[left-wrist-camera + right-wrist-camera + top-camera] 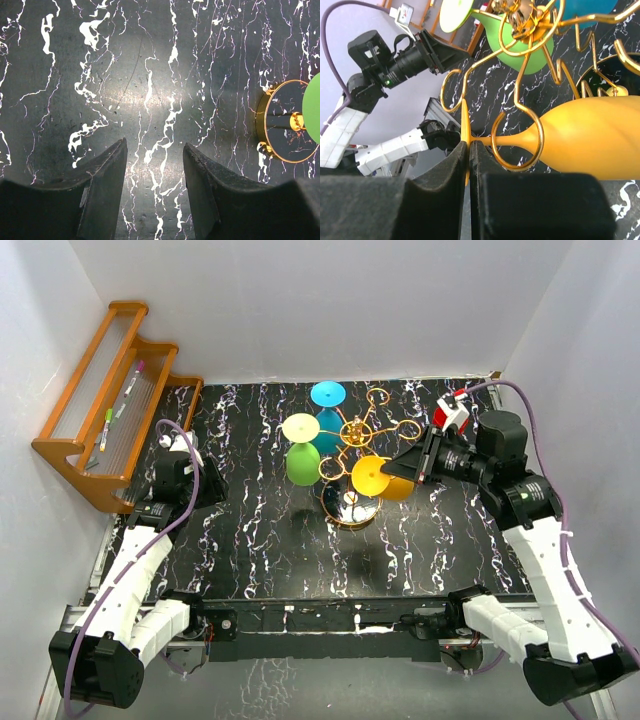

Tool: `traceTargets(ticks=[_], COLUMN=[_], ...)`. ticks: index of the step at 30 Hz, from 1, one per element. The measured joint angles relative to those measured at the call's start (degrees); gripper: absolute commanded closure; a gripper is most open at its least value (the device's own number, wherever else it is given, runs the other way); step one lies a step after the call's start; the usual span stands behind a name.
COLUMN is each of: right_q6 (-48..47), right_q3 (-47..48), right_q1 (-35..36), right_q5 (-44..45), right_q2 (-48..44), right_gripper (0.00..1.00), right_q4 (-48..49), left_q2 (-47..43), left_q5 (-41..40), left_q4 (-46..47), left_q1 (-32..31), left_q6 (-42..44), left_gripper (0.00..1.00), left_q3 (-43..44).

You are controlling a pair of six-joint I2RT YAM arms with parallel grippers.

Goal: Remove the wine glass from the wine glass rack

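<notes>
The gold wire wine glass rack (355, 430) stands mid-table on its round base. A yellow wine glass (378, 477) is off its front right ring arm. A green glass (302, 462) and a blue glass (327, 393) hang from other arms. My right gripper (408, 462) is shut on the thin foot of the yellow glass (590, 137). In the right wrist view the stem passes behind the gold ring (517, 135), next to the gripper (468, 150). My left gripper (215, 485) is open and empty above the marble table (155, 150), left of the rack base (287, 122).
An orange-brown wooden stepped shelf (110, 405) stands at the far left with small items on it. White walls enclose the black marble table (260, 540) on three sides. The edge of the green glass (312, 107) shows at the right of the left wrist view.
</notes>
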Motion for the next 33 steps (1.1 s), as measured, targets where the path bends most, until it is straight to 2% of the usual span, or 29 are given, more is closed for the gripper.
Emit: traceTargets(ticks=[10,16,21,27,33], right_q6=[-2.8,-4.1,-4.2,-4.1,-4.1], right_q3=[0.0,0.0,0.0,0.0,0.0], right_q1=[0.0,0.0,0.0,0.0,0.0], right_q5=[0.7,0.8,-1.2,-5.6,-9.5], right_q2=[-4.9,-7.7,-10.1,-11.9,-11.8], right_gripper=[0.92,0.92,0.92,0.92,0.92], right_q4=[-5.9,-10.1,-12.9,-14.7,-14.7], left_q2=[-0.3,-3.9,-12.1,-22.6,-22.9], left_q5=[2.0,7.9,21.1,41.8,54.2], left_q4=[0.5,0.6,1.6,13.4,21.5], left_q1=[0.0,0.0,0.0,-0.4,-3.4], left_q6=[0.0,-2.2,-8.0,-22.6,-32.5], left_gripper=[0.54,0.57,0.56,0.51,0.47], left_q3=[0.0,-0.7,-2.1,-3.6,-2.8])
